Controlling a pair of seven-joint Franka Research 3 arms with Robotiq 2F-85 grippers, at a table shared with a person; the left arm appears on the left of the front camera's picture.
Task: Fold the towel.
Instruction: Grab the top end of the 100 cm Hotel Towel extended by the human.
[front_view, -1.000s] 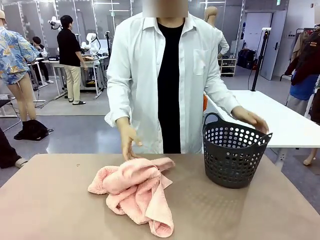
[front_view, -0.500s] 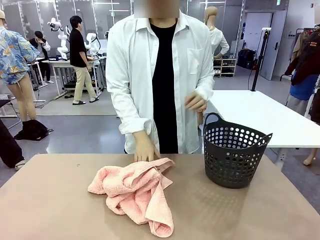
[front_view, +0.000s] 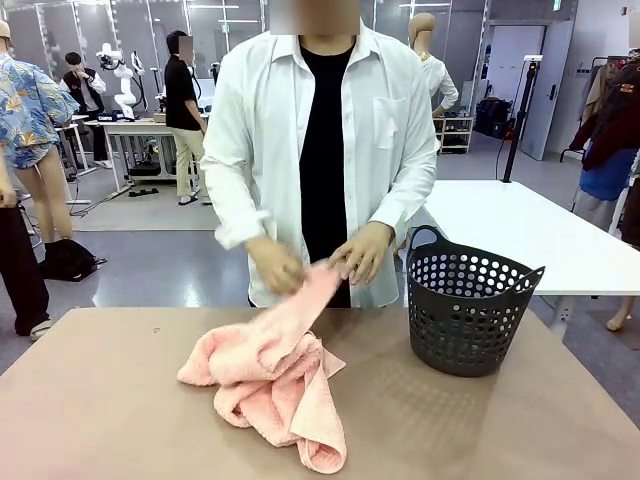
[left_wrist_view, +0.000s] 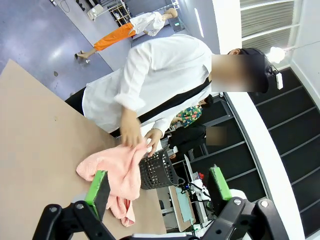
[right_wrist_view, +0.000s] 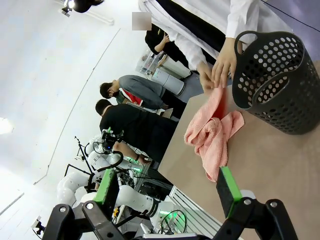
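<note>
Fingers of the left gripper (left_wrist_view: 158, 185) and right gripper (right_wrist_view: 167, 186) stand spread, empty; the towel (front_view: 270, 385) lies bunched at lower centre on the desk (front_view: 100, 400), a person (front_view: 320, 150) lifting one corner; reaching in now could pinch several layers, or strike the person.

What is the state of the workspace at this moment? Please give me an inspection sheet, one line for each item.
Surface: brown table, carrying the towel and the basket.
Job's things: pink towel crumpled in a heap near the middle; the person's one hand and other hand lift its far end off the table.
Clutter: dark perforated basket, upright, on the robot's right of the towel, apart from it.
Grippers: left gripper and right gripper open, holding nothing, away from the towel.
Cables: nothing seen on the table.
Surroundings: white table behind the basket; other people at far tables.
</note>
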